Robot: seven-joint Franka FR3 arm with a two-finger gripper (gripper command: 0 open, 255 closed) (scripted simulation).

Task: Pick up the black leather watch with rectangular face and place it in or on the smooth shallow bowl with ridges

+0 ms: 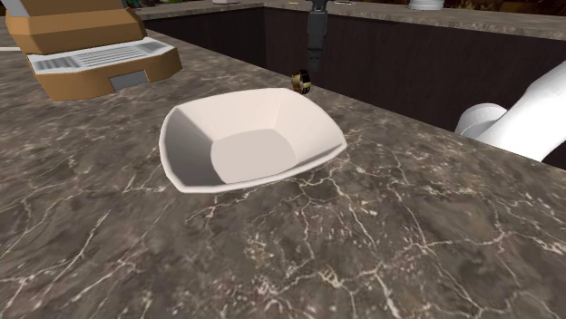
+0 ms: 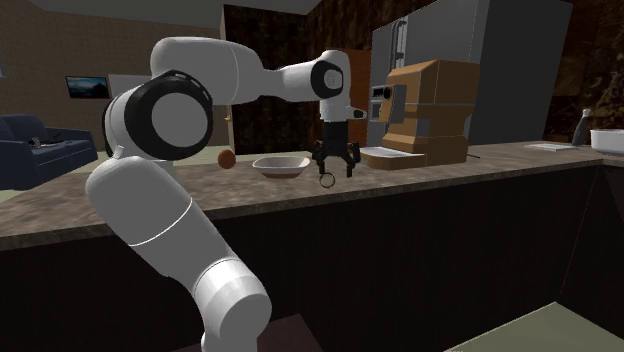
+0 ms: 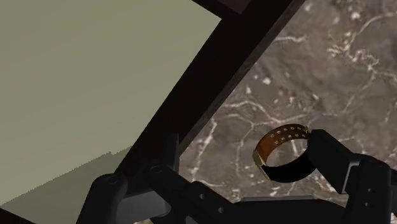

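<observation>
My gripper [image 3: 245,146] is spread wide, grasping nothing; the watch [image 3: 284,153] lies on the counter [image 3: 331,76] near its edge, below my fingers; the bowl [image 1: 254,136] sits empty; closing, lifting and placing all remain, I judge.

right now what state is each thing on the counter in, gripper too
watch: strap looped shut, standing on edge on the counter, below the fingertips, not clasped
bowl: upright, empty
gripper: open, low over the watch
</observation>
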